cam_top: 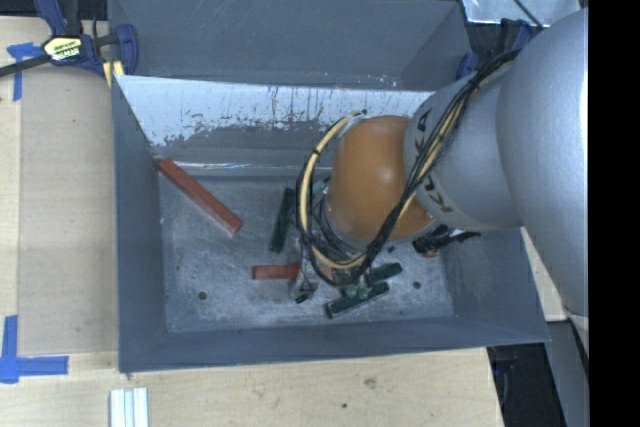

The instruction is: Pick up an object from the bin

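Scuffed grey bin (200, 260) holds a reddish strip (198, 196), dark pieces (355, 299).

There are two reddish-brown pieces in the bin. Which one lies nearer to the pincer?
The short reddish-brown piece, flat on the floor just beside the pincer. The long reddish-brown bar lies farther off, slanted toward the bin's far corner.
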